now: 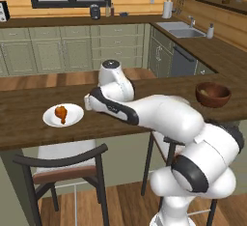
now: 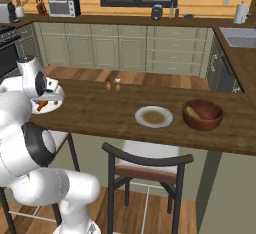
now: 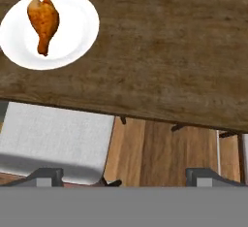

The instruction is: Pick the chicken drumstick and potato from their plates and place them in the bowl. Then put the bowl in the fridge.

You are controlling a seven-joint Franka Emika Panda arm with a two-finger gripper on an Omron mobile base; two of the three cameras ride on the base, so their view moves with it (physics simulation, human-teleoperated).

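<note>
I read the desk (image 3: pixel 169 51) as dark brown wood with visible grain, matt finish. The chicken drumstick (image 3: pixel 43 22) looks glossy, orange-brown, on a plain white plate (image 3: pixel 77 32) — smooth, like glazed ceramic. The bowl (image 2: pixel 202 114) is reddish-brown wood with a slight sheen. Second plate (image 2: pixel 154 116): pale rim, dull olive centre. Chair (image 1: pixel 62 164) — dark frame, pale cloth-like seat. Floor (image 3: pixel 160 148): wood planks.

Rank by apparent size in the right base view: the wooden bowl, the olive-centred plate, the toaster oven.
1. Wooden bowl, largest.
2. Olive-centred plate, slightly smaller, though it lies similarly near.
3. Toaster oven, smallest-looking, but it stands far back, so that's unsure.
</note>
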